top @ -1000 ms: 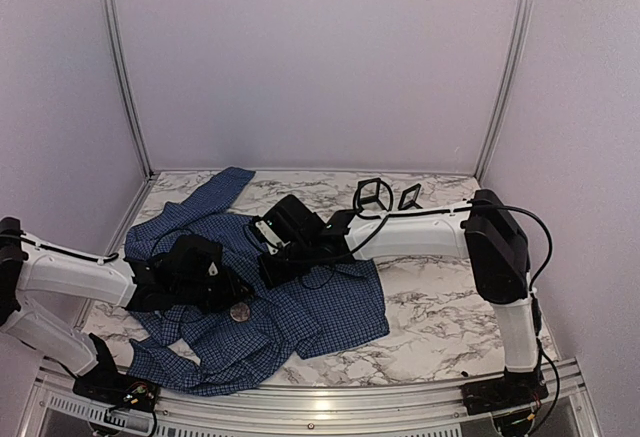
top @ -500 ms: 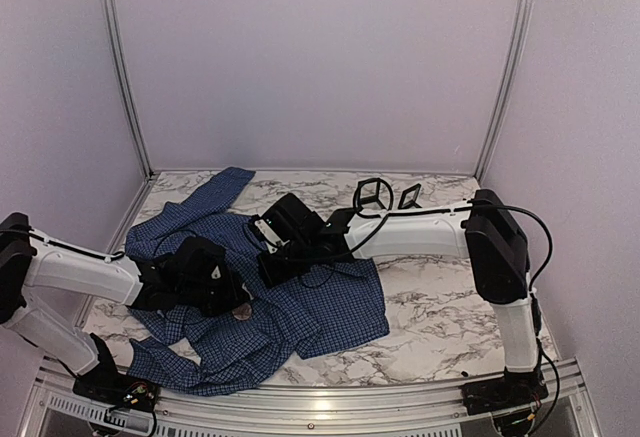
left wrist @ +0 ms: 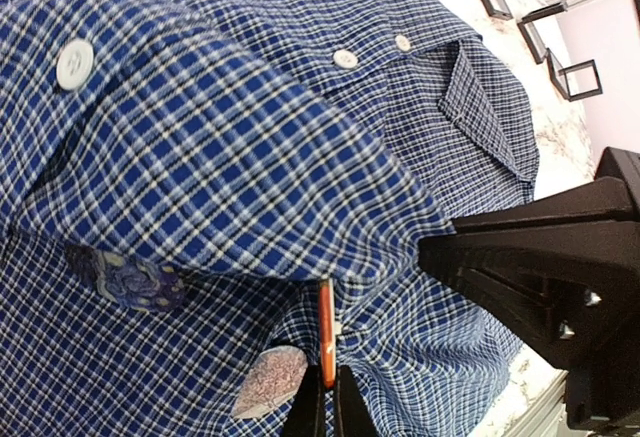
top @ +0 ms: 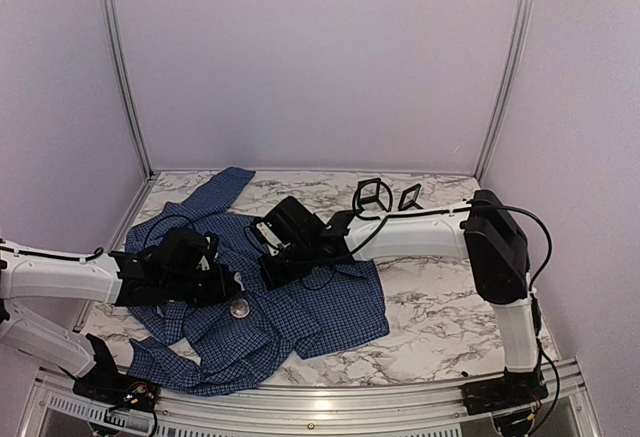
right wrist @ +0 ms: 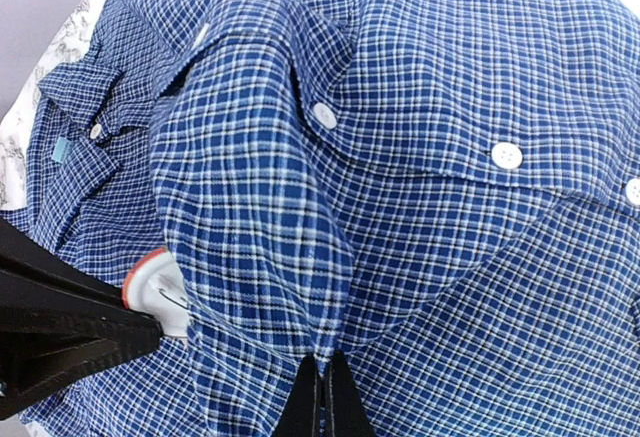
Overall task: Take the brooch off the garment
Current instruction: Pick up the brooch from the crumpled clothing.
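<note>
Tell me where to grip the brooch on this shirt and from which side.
Pinch the brooch across its flat faces at the exposed rim, coming from the left arm's side. It stands edge-on under a raised fold of the shirt that hides its far edge. The left tool grips it.

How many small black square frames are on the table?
2. Both stand near the far edge of the table, behind the right arm: the larger frame and, just right of it, the smaller frame. The shirt may hide more.
</note>
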`<state>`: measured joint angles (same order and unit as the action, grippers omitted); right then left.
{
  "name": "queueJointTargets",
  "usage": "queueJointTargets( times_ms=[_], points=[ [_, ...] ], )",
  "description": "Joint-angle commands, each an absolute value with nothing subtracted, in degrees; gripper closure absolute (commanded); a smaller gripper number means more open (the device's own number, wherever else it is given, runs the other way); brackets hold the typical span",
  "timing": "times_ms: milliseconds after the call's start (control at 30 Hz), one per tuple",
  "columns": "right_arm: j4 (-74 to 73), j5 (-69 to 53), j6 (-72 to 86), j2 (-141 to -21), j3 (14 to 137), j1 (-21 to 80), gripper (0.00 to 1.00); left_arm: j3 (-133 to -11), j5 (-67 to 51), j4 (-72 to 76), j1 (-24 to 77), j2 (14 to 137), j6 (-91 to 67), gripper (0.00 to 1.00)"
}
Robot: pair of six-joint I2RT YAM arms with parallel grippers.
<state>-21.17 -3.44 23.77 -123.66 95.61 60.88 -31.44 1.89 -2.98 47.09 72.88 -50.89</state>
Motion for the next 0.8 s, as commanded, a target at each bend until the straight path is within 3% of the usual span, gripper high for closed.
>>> queueJointTargets(
  times_ms=[0, 300, 633, 767],
  points=[
    [-22.0, -1.58, 23.51, -122.07, 94.57, 61.24, 1.0, -31.19, -1.64, -3.49, 45.44, 70.11, -44.93, 1.0],
    [-20.81, -1.03, 23.5, -121.0, 92.69, 61.11, 1.0, -30.33, -11.37, 2.63, 43.14, 70.49, -41.41, 1.0],
    [-19.62, -0.24, 22.12, -119.13, 91.42, 61.15, 1.0, -32.83, -14.19, -2.55, 41.42, 74.72, -43.03, 1.0],
    [-18.59, 2.69, 19.8, -116.52, 89.47, 62.08, 0.8, -35.5, -16.89, -5.87, 40.04, 77.29, -44.61, 1.0]
  ],
)
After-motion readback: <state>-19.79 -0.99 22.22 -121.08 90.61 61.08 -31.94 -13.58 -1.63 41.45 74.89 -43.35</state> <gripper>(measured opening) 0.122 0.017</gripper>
